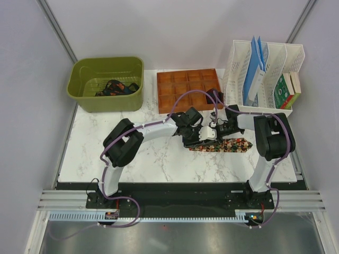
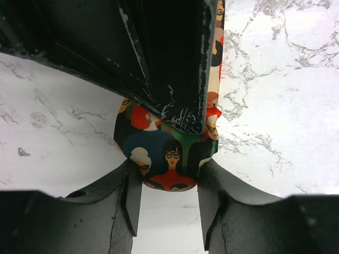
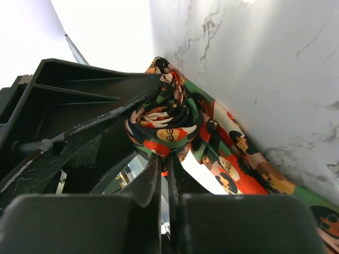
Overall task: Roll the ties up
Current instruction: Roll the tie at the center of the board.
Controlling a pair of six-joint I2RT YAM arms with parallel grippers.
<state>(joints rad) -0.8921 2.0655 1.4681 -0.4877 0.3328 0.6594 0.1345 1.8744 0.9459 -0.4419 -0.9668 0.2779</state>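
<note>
Marble counter (image 1: pixel 159 159) carries one printed tie (image 1: pixel 233 145), with bespectacled faces on black, red and green and one end wound into a roll. Left claw (image 2: pixel 169 180) clasps that roll by its sides, jaws half spread; right claw (image 3: pixel 165 164), pressed together, sits at the roll's edge. One green basket (image 1: pixel 106 100) holds dark ties (image 1: pixel 115 87), too tangled to count. One brown compartment tray (image 1: pixel 175 90), one white file rack (image 1: pixel 241 63) with two blue folders (image 1: pixel 257 69), one green-and-white box (image 1: pixel 286 90), its lettering too small to read

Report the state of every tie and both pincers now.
patterned tie, partly rolled, the rest flat on the table
left pincer, jaws flanking its rolled end, grip unclear
right pincer, shut at the roll's edge
dark ties, piled in the green bin
</note>
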